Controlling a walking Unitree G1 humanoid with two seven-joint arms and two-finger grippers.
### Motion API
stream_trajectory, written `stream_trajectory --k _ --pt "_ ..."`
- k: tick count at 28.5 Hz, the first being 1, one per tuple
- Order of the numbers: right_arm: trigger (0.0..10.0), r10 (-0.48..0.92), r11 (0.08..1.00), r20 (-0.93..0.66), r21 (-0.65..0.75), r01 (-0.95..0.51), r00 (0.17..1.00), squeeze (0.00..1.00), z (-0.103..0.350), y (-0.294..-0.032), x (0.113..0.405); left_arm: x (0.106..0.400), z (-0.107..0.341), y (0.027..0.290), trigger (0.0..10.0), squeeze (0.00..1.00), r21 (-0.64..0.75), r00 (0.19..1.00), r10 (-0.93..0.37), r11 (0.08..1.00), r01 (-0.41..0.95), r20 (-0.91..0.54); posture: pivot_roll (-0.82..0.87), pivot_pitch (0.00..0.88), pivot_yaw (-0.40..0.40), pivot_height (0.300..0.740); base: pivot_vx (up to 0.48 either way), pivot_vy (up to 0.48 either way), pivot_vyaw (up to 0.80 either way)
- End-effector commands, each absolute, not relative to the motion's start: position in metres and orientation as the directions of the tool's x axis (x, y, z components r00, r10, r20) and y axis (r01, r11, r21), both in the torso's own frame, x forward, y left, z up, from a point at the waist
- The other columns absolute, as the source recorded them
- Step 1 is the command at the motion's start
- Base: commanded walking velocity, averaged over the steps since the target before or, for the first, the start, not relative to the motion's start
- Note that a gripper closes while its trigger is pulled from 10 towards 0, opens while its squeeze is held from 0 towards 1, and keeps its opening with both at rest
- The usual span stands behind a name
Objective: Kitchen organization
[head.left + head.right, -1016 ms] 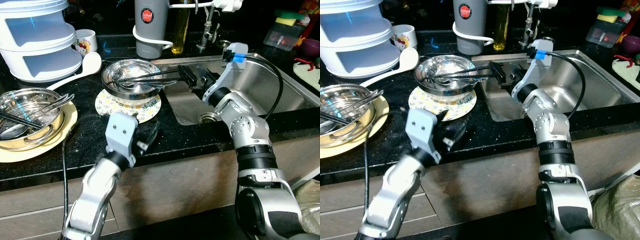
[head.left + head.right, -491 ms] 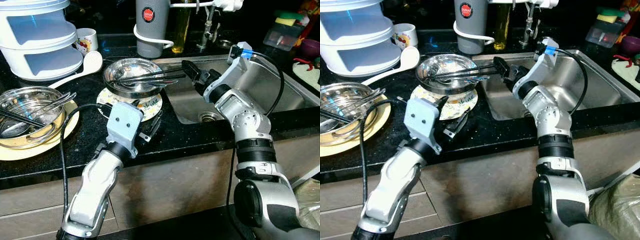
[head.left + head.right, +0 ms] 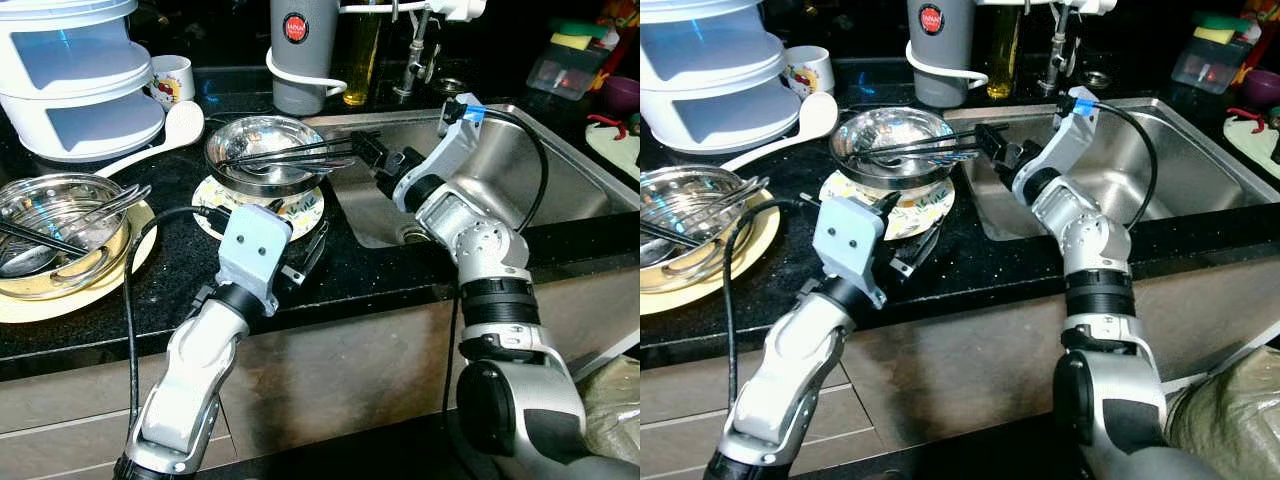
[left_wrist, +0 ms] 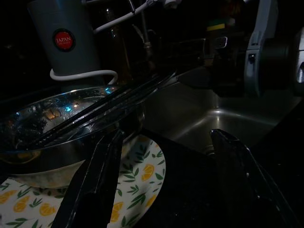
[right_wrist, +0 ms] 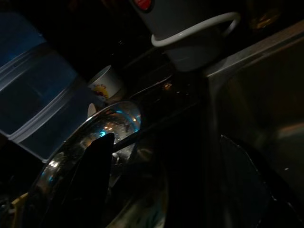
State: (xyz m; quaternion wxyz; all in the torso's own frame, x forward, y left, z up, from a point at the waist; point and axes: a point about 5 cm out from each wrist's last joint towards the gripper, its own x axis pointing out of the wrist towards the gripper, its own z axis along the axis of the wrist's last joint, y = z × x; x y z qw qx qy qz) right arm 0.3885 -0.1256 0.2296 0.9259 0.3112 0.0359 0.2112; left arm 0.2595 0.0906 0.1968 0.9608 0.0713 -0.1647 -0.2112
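Right gripper closes in on a loaded steel bowl, kitchen tidy-up barely begun.

From my remote seat I see the steel bowl (image 3: 262,152) on its lemon-print plate (image 3: 300,214) at about 12 o'clock on the black counter (image 3: 180,270), long black chopsticks (image 3: 300,153) lying across its rim and jutting toward the sink (image 3: 560,170) at 2 o'clock. My right gripper (image 3: 368,152) hovers at their tips, fingers spread, holding nothing; my left gripper (image 3: 305,248) rests low at the plate's near edge, fingers likewise parted and empty. By my reading nothing is sorted yet (a second bowl (image 3: 55,215) of utensils on the yellow plate (image 3: 20,300) waits at 9 o'clock), so nearly all the work remains.
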Motion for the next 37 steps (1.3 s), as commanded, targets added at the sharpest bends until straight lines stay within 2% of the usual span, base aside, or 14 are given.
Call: stream_trajectory --k 1,17,35,36,37 --pt "10.0 0.416 0.708 0.068 0.601 -0.37 0.907 0.0 0.232 -0.123 0.39 0.26 0.196 0.088 10.0 0.0 0.212 0.855 -0.439 0.895 0.392 0.275 0.06 0.018 -0.072 0.732 0.0 0.0 0.0" --pt "10.0 0.409 0.666 0.087 0.653 -0.362 0.909 0.0 0.23 -0.102 0.39 0.26 0.199 0.085 10.0 0.0 0.234 0.848 -0.451 0.888 0.395 0.28 0.07 0.027 -0.079 0.732 0.0 0.0 0.0" --pt "10.0 0.331 0.646 0.121 0.694 -0.318 0.936 0.0 0.233 -0.108 0.4 0.259 0.202 0.084 10.0 0.0 0.257 0.844 -0.456 0.884 0.391 0.283 0.08 0.033 -0.089 0.732 0.0 0.0 0.0" --pt "7.4 0.33 0.644 0.125 0.695 -0.32 0.936 0.0 0.234 -0.108 0.401 0.259 0.202 0.084 10.0 0.0 0.257 0.844 -0.456 0.884 0.391 0.283 0.08 0.033 -0.089 0.732 0.0 0.0 0.0" --pt "4.3 0.33 0.642 0.128 0.695 -0.322 0.935 0.0 0.235 -0.108 0.401 0.259 0.202 0.084 10.0 0.0 0.257 0.844 -0.456 0.884 0.391 0.283 0.08 0.033 -0.09 0.732 0.0 0.0 0.0"
